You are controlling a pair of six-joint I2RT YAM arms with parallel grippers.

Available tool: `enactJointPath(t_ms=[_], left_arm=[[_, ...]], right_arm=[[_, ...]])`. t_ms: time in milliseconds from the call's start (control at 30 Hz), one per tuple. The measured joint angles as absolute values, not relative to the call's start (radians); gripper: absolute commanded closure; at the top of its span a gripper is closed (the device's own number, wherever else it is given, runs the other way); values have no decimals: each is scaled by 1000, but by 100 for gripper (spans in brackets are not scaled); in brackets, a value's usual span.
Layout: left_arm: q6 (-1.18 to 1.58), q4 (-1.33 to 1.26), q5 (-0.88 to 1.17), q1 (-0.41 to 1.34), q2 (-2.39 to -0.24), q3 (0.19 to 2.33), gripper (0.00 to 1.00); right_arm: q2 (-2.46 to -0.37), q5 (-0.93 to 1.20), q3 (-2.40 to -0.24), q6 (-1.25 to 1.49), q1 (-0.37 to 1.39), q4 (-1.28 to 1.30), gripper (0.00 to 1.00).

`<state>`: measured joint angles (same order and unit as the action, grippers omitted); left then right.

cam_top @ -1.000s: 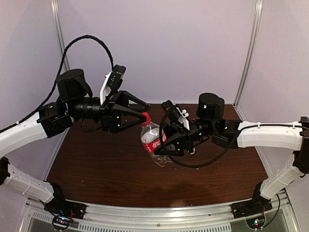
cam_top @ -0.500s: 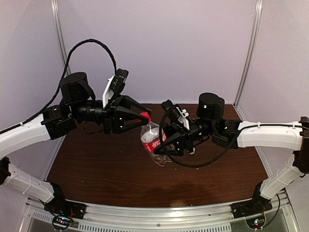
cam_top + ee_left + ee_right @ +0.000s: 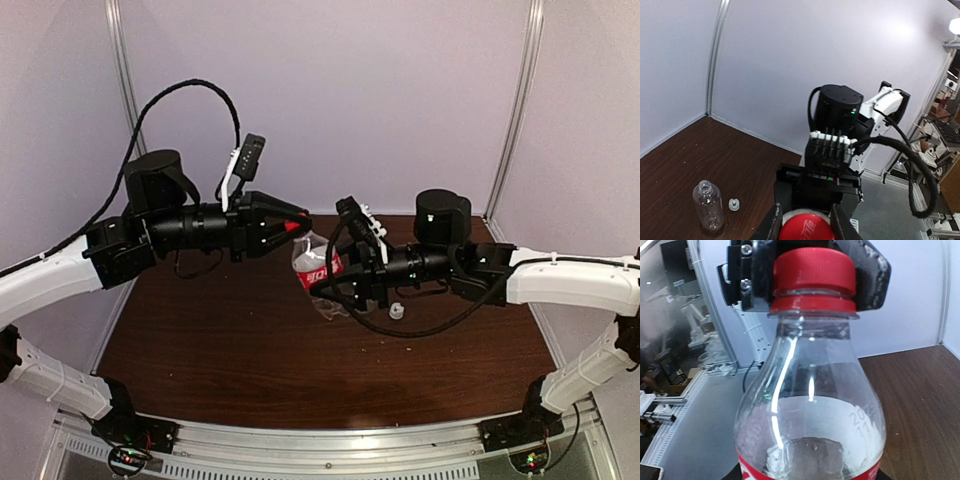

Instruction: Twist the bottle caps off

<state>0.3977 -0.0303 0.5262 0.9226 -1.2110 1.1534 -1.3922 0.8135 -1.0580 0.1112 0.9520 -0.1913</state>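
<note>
Closing over the last second, the left pincer [image 3: 288, 221] has gone from spread wide around the red cap [image 3: 814, 270] to clamped on it, and its wrist has rolled, so the twist looks under way. The right pincer [image 3: 330, 283] grips the small bottle [image 3: 810, 405] by its labelled body, above the table [image 3: 200, 350]. The cap seems seated on the neck; how far it has loosened I cannot tell. The other bottle [image 3: 707, 204] sits uncapped, white cap [image 3: 733, 203] beside it, so only this cap remains.

Red cap [image 3: 814, 270], clear bottle [image 3: 810, 390] with red label [image 3: 321, 268], white cap [image 3: 733, 204], dark brown wood-grain table [image 3: 230, 350].
</note>
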Motion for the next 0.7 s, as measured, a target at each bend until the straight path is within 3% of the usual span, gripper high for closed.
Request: enactJointPath(t_ms=[133, 300, 500, 700], left_arm=[[477, 20, 336, 937, -1214, 1158, 82], [523, 56, 198, 964, -1236, 1187, 59], [487, 61, 189, 961, -1231, 1188, 28], [441, 43, 332, 911, -1196, 1176, 18]], right_arm=[[-1389, 604, -1058, 76, 974, -157, 75], [-1389, 471, -1058, 52, 990, -145, 75], [-1359, 445, -1041, 47, 980, -137, 75], [-1336, 571, -1037, 27, 976, -138, 74]])
